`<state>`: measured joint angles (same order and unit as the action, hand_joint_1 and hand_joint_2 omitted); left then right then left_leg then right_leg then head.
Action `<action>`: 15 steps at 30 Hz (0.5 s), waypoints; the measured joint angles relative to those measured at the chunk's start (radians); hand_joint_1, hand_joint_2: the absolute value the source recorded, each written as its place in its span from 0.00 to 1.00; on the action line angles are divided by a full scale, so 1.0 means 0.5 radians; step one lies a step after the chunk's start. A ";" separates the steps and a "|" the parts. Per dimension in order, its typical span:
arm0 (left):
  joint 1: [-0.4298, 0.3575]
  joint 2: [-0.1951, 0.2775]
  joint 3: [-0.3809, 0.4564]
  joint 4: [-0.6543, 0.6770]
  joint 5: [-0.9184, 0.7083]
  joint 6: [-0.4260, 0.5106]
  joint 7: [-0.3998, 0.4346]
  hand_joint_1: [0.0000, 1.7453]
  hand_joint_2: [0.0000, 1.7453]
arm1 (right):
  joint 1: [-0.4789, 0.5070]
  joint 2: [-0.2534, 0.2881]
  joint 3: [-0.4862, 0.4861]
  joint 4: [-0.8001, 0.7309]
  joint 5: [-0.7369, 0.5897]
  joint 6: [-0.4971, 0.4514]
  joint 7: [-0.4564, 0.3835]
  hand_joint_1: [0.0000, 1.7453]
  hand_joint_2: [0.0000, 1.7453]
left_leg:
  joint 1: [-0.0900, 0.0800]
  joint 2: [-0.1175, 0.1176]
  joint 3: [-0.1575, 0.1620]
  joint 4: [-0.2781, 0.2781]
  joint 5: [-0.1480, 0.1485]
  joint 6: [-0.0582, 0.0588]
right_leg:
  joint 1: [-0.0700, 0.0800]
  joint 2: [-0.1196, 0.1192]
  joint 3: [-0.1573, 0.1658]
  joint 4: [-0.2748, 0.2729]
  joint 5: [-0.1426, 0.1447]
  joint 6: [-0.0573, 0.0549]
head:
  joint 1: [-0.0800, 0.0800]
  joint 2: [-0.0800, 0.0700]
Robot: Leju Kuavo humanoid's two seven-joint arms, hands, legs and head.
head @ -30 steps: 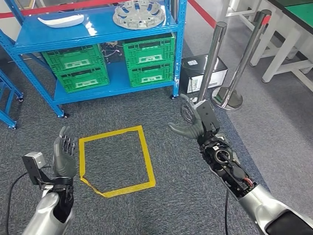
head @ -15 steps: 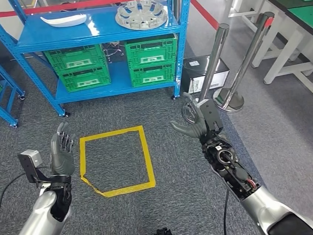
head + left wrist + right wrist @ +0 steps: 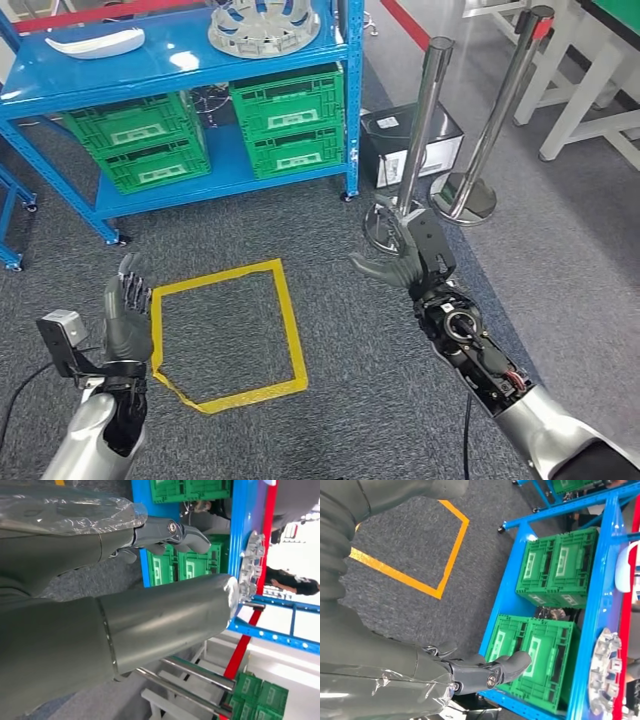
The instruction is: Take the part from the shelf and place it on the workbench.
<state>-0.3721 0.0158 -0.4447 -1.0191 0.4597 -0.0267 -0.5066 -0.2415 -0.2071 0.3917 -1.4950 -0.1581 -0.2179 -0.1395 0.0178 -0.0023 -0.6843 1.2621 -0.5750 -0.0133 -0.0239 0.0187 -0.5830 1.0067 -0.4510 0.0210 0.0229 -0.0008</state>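
Observation:
A round silver ribbed part (image 3: 253, 22) lies on the top board of the blue shelf (image 3: 181, 62), with a white curved part (image 3: 94, 42) to its left. Both are well ahead of my hands. My left hand (image 3: 128, 312) is raised over the carpet, fingers up and apart, holding nothing. My right hand (image 3: 400, 258) is held out with its thumb spread, also holding nothing. In the left wrist view the fingers (image 3: 170, 530) point toward the silver part (image 3: 249, 565). The right wrist view has the silver part (image 3: 605, 672) beyond the fingers (image 3: 490, 670). A green-topped workbench (image 3: 619, 15) stands at the far right.
Green crates (image 3: 290, 120) fill the lower shelf. A yellow tape square (image 3: 223, 335) marks the carpet between my hands. Two metal posts (image 3: 423, 120) on round bases and a black box (image 3: 411, 140) stand just beyond my right hand.
The whole picture has shifted left, so the camera has moved. Both hands keep their raised, empty pose.

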 joint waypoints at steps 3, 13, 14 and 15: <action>-0.006 0.006 0.001 -0.001 0.000 0.000 0.000 0.00 0.00 | -0.011 0.000 0.000 -0.005 0.000 0.000 -0.001 0.00 1.00 | -0.066 -0.005 0.079 -0.379 0.303 0.130 | 0.041 0.004 0.061 -0.021 -0.031 -0.019 | 0.006 0.000; -0.017 0.014 0.001 -0.022 0.007 0.015 -0.005 0.00 0.00 | -0.054 -0.002 0.002 -0.012 0.000 0.016 0.002 0.00 1.00 | -0.080 -0.005 0.322 -0.714 0.306 0.148 | 0.019 -0.021 -0.156 0.424 -0.193 0.060 | 0.039 0.000; -0.010 0.015 0.001 -0.022 0.008 0.015 -0.005 0.00 0.00 | -0.051 -0.002 0.003 -0.012 0.000 0.016 0.002 0.00 1.00 | -0.079 -0.006 0.333 -0.711 0.293 0.142 | 0.014 -0.022 -0.213 0.485 -0.193 0.068 | 0.042 0.000; -0.005 0.015 0.001 -0.023 0.008 0.015 -0.005 0.00 0.00 | -0.049 -0.002 0.004 -0.012 0.000 0.017 0.003 0.00 1.00 | -0.075 -0.007 0.349 -0.706 0.276 0.135 | 0.009 -0.023 -0.234 0.467 -0.147 0.078 | 0.044 0.000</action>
<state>-0.3744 0.0236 -0.4444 -1.0305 0.4639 -0.0192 -0.5089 -0.2662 -0.2079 0.3936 -1.5011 -0.1582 -0.2093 -0.1382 -0.0199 -0.0056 -0.5099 0.9092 -0.4369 0.0544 -0.0193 0.0070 -0.7001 1.2400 -0.5246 0.0598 0.0447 -0.0008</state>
